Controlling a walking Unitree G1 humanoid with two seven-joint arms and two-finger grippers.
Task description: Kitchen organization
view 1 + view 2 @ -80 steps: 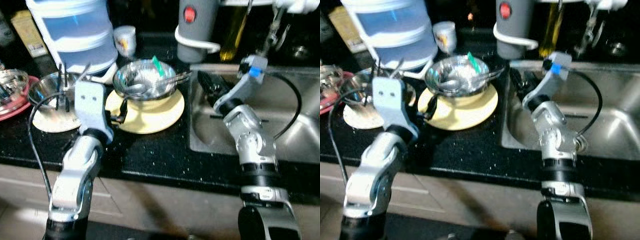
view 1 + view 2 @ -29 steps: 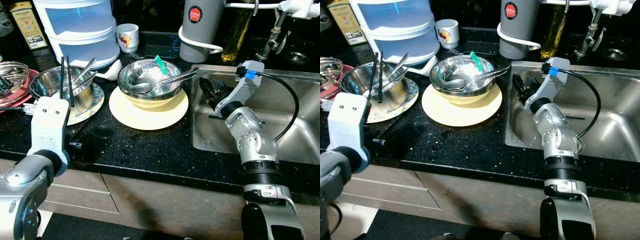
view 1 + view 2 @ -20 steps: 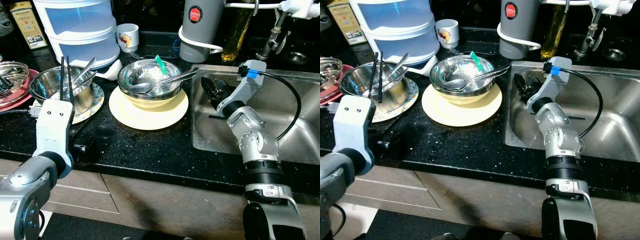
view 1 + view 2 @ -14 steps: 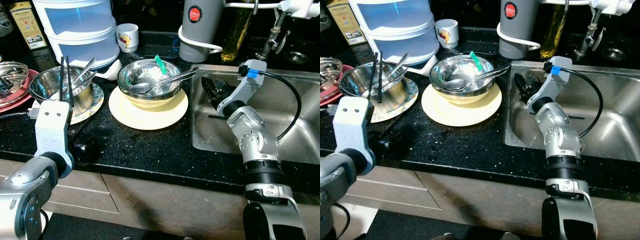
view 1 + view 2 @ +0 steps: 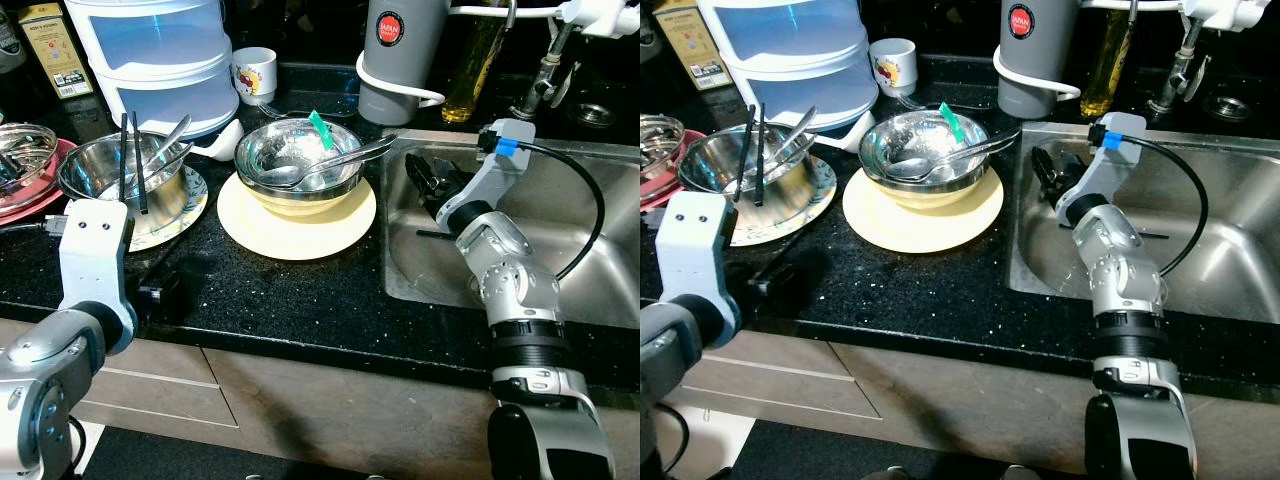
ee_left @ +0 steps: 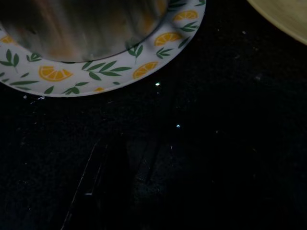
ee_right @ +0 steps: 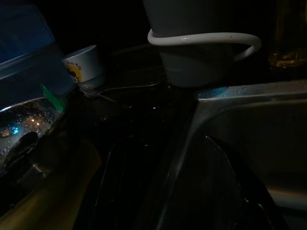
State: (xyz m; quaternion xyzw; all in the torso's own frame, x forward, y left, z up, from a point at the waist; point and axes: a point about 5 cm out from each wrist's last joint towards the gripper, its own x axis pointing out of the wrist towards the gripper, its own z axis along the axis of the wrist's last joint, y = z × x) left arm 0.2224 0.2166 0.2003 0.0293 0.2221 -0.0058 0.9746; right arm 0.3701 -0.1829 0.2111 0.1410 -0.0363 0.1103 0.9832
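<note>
A steel bowl (image 5: 298, 158) holding a spoon (image 5: 345, 158) and a green scrap (image 5: 320, 128) sits on a yellow plate (image 5: 300, 232) mid-counter. To its left, a second steel bowl (image 5: 100, 178) with black chopsticks (image 5: 130, 150) rests on an orange-patterned plate (image 5: 182, 212). My left gripper (image 5: 160, 292) hangs low over the dark counter near its front edge, just short of that patterned plate (image 6: 120, 72). My right gripper (image 5: 418, 175) is open and empty, astride the left rim of the steel sink (image 5: 590, 265).
A blue-white stacked container (image 5: 150, 50), a white mug (image 5: 255, 72), a grey flask (image 5: 400, 50), an oil bottle (image 5: 480, 60) and the faucet (image 5: 545, 70) line the back. A glass bowl on a red plate (image 5: 20, 165) sits far left.
My left arm has pulled back from the yellow plate to the counter's front left, then drifted slightly left. The right arm has barely moved.
</note>
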